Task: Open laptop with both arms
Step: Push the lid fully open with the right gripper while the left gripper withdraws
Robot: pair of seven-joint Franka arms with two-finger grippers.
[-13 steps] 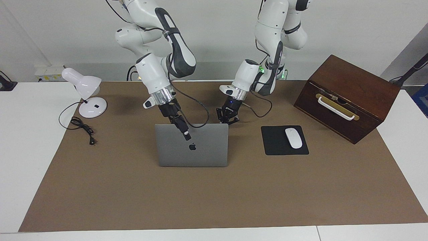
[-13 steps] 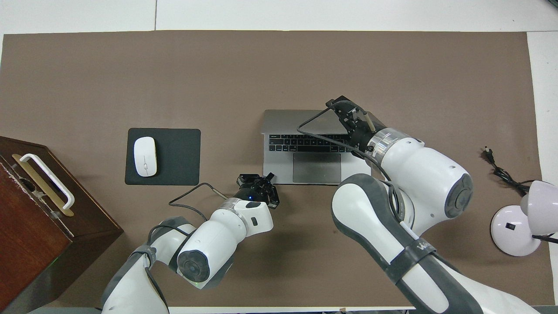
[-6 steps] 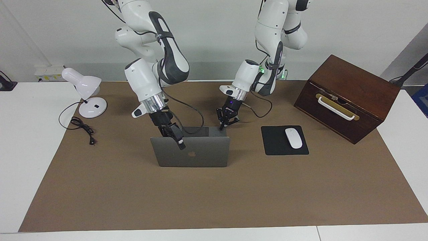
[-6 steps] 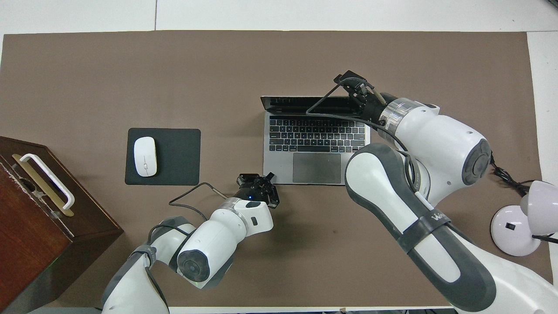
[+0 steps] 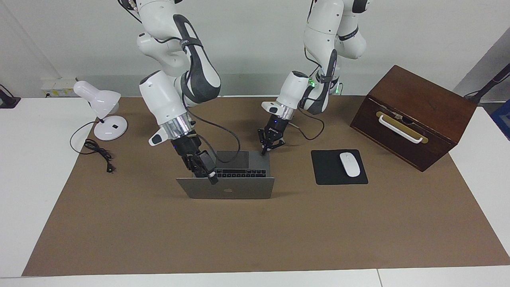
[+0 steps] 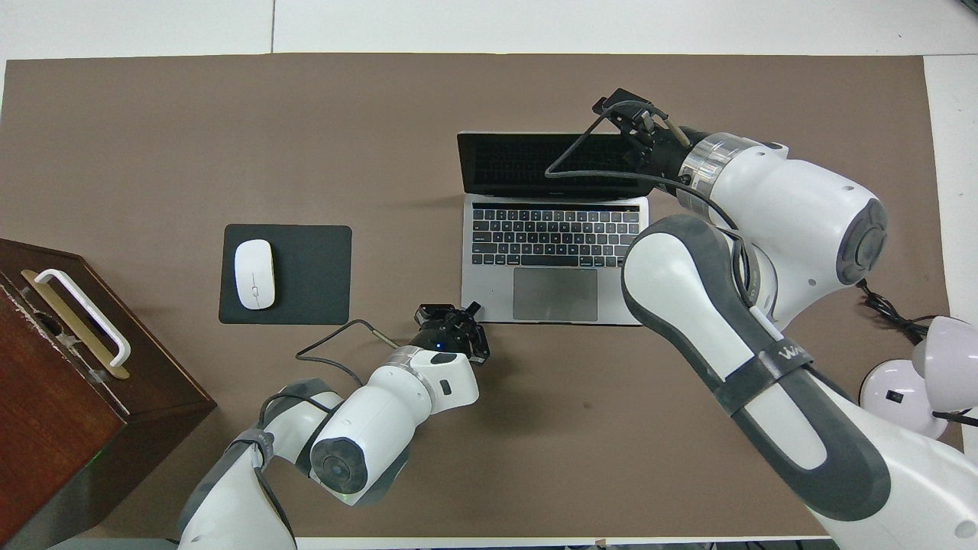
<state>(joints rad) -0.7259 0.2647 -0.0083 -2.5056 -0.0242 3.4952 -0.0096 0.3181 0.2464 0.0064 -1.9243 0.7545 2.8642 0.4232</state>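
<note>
Brown worktop (image 5: 255, 231) holds the thin silver-grey laptop (image 5: 239, 192) mid-way, half open; left gripper (image 5: 264, 150), fingers shut and empty, pins its base so right gripper (image 5: 209, 175), fingers open at the lid, can tip it.

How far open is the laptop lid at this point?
Open past upright: the laptop shows its whole keyboard and dark screen overhead, lid leaning away from the robots, right gripper at its top edge.
</note>
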